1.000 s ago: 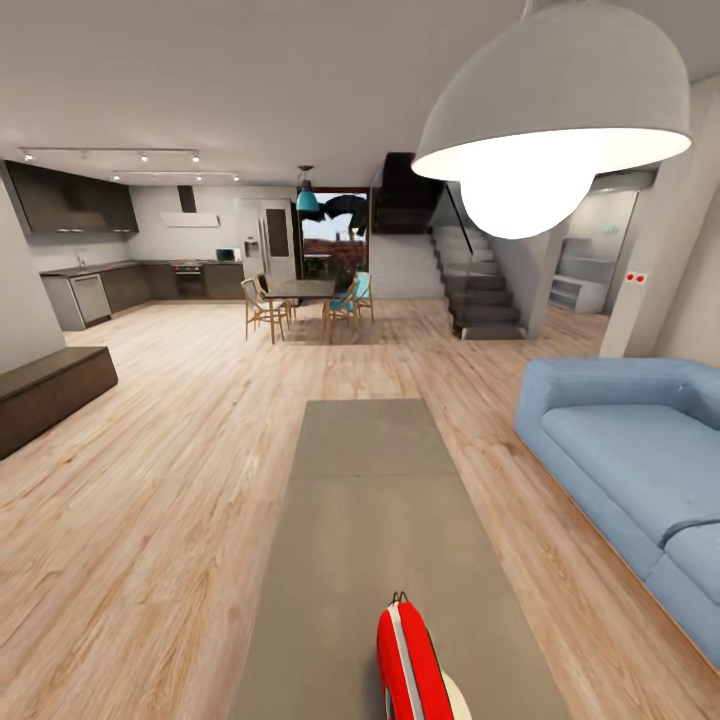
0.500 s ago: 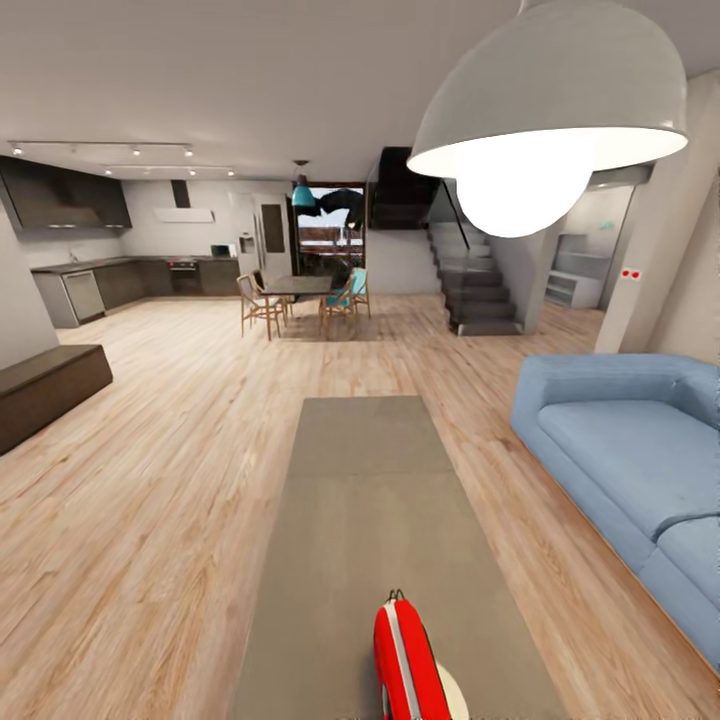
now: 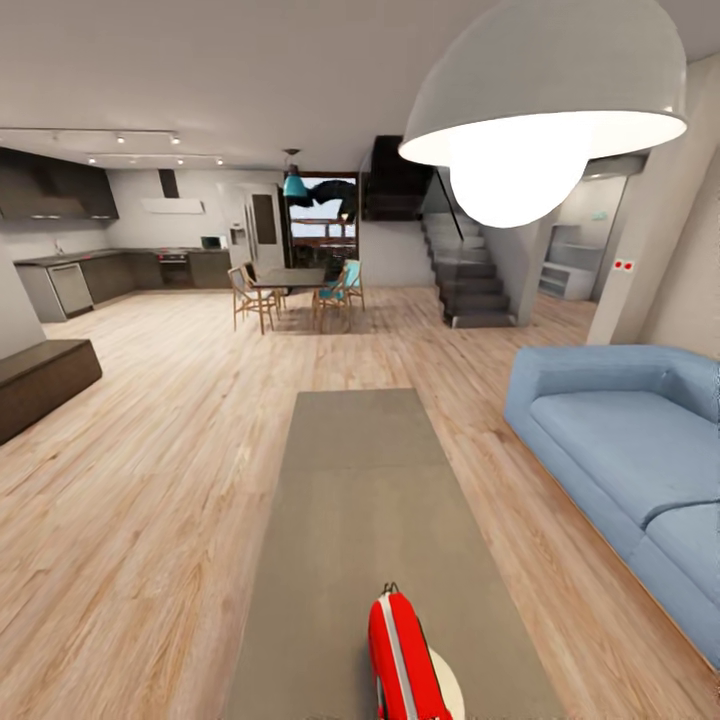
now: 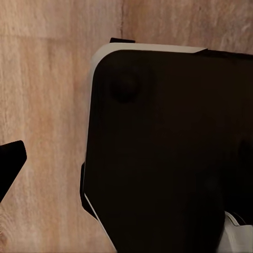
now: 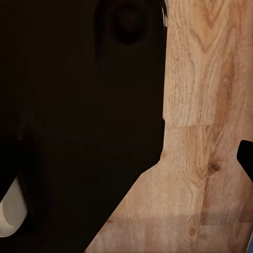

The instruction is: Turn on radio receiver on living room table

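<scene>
Radio receiver [image 3: 402, 658] stood on its edge at the near end of the counter [image 3: 360, 480], close to the camera in the head view; it was small, red and shiny, with a white stripe down its narrow side and a thin handle on top; a pale round disc [image 3: 447, 682] lay just beside it, and whether the two touched could not be told. The long grey counter ran away from the robot across the wood floor [image 3: 160, 480]; a blue sofa [image 3: 620, 450] sat to the right and a big white dome lamp [image 3: 545, 100] hung above.

The radio looked light and hard, like plastic; its smooth sides would likely be slippery, and since it stood thin and tall a push from the side might tip it over; a soft press on its dial or a light hold across the flat faces seemed the safest way; the dial itself was hidden from here.

Each wrist view looked down at the wood floor past a dark part of the robot; a dark tip showed at the edge of each, but how wide either pincer stood could not be told, and nothing was seen held.
</scene>
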Controlling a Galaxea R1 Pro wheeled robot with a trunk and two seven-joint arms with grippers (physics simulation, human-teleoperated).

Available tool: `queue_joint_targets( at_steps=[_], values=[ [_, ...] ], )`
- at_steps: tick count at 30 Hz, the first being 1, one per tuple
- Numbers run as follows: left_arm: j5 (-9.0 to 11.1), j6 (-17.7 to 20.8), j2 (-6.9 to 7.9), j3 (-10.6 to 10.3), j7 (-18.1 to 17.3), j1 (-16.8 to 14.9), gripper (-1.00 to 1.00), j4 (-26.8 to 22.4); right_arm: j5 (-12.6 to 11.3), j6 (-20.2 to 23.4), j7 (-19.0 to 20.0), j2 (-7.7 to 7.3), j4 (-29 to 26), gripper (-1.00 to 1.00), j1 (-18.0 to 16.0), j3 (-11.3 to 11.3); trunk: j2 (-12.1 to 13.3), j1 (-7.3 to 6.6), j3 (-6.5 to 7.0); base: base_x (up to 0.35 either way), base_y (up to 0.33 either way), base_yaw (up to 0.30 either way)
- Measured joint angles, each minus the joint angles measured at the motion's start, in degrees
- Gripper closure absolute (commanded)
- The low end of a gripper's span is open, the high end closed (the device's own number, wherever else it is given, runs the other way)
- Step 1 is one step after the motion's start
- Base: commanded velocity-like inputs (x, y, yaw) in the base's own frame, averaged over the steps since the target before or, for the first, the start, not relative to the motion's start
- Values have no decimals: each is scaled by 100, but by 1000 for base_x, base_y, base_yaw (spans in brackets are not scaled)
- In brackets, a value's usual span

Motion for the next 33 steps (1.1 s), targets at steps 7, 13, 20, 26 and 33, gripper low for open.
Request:
queue_joint_targets(
  at_steps=[7,13,20,26,33],
  values=[
    [1,0,5,0,0,0,-100,1,6,0,-1,0,0,-100,2,0,0,0,-64,0,0,-19],
    [0,0,3,0,0,0,-100,1,7,0,-1,0,0,-100,0,0,0,0,-118,0,0,-1],
    [1,0,7,0,0,0,-100,1,7,0,2,0,0,-100,0,0,0,0,-181,0,0,0],
    [1,0,1,0,0,0,-100,1,7,0,1,0,0,-100,1,0,0,0,-236,0,0,0],
    [1,-2,0,-2,0,0,-100,1,9,0,1,0,0,-100,0,0,0,0,-300,0,0,0]
  ],
)
